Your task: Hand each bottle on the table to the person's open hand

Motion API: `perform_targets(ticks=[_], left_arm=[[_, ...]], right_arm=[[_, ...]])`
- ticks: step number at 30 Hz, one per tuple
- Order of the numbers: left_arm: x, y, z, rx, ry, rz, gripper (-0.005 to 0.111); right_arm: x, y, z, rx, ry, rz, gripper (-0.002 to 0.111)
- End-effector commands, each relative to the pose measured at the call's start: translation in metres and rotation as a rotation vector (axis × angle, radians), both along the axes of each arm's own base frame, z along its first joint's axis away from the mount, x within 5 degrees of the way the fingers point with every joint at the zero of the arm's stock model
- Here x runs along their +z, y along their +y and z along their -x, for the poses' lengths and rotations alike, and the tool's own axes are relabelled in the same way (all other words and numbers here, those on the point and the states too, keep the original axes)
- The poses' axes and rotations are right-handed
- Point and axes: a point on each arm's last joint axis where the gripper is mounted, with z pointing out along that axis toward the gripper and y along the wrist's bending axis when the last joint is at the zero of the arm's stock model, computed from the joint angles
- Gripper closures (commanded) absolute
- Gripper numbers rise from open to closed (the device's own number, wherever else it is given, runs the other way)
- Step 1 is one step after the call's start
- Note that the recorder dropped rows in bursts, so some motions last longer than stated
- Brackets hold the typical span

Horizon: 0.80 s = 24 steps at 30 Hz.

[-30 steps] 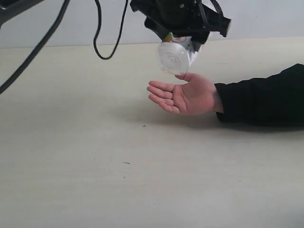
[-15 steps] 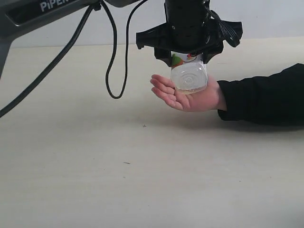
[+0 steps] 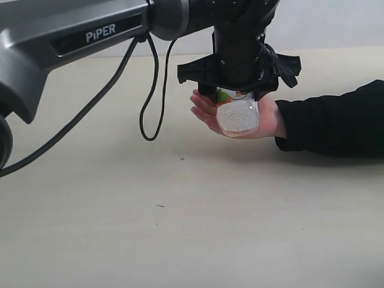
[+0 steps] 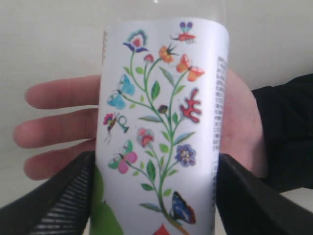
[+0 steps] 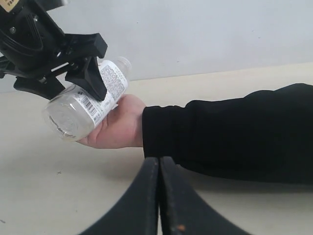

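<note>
One step in hand: hand-over of the clear squarish bottle with the floral label. The left gripper holds it at the person's open hand, judged to be at the point of release.
Next move: calls for the left fingers to part so the bottle settles in the palm, then a lift straight off, clear of the hand. Risk: the slanted bottle could roll off the palm if it is let go before it is seated.
Table: broad, pale beige wood-grain with a few dark specks. No other bottle shows in any view, so how many remain cannot be told.
Wall: plain and pale, behind the far table edge.
Left arm: grey, lettered PiPER, reaching in from the left to the hand. A black cable hangs in a loop beneath it.
Sleeve: black, resting on the table from the right.
Person's open hand: palm up, digits spread, beneath the bottle.
Bottle position: slanted, cap toward the wall, base toward the exterior camera. Its lower side is on or just above the palm; contact is not certain.
Left fingers: clamped on the bottle's two sides, across the label.
Right gripper: fingers pressed together with nothing between them, pointed toward the sleeve, apart from the hand-over.
</note>
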Motion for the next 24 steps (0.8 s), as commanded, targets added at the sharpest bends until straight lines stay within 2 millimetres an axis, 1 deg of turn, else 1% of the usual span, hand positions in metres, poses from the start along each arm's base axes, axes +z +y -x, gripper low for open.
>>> perform_targets(ticks=[1, 4, 6, 8, 11, 14, 17, 20, 24], left_arm=[[-0.006, -0.0031, 0.001, 0.001, 0.011, 0.004, 0.107], [-0.0071, -0.0042, 0.0009, 0.0, 0.013, 0.012, 0.105], [-0.0059, -0.0046, 0.0007, -0.002, 0.007, 0.02, 0.098], [-0.006, -0.0047, 0.0008, -0.002, 0.009, 0.02, 0.085], [-0.006, -0.0047, 0.0008, -0.002, 0.009, 0.02, 0.06], [-0.006, -0.0047, 0.0008, -0.007, 0.008, 0.018, 0.037], [-0.006, -0.0047, 0.0008, -0.03, 0.004, 0.009, 0.021], [-0.0052, -0.0046, 0.0009, -0.05, 0.0, 0.001, 0.012], [0.0009, -0.0035, 0.0017, -0.107, -0.017, -0.013, 0.01]], right_arm=[[-0.0008, 0.0002, 0.0001, 0.003, -0.007, -0.001, 0.108], [-0.0008, 0.0002, 0.0001, 0.003, -0.007, -0.001, 0.108], [-0.0008, 0.0002, 0.0001, 0.003, -0.007, -0.001, 0.108], [-0.0008, 0.0002, 0.0001, 0.003, -0.007, -0.001, 0.108], [-0.0008, 0.0002, 0.0001, 0.003, -0.007, -0.001, 0.108], [-0.0008, 0.0002, 0.0001, 0.003, -0.007, -0.001, 0.108], [-0.0008, 0.0002, 0.0001, 0.003, -0.007, -0.001, 0.108], [-0.0008, 0.0002, 0.0001, 0.003, -0.007, -0.001, 0.108], [-0.0008, 0.0002, 0.0001, 0.003, -0.007, -0.001, 0.108]])
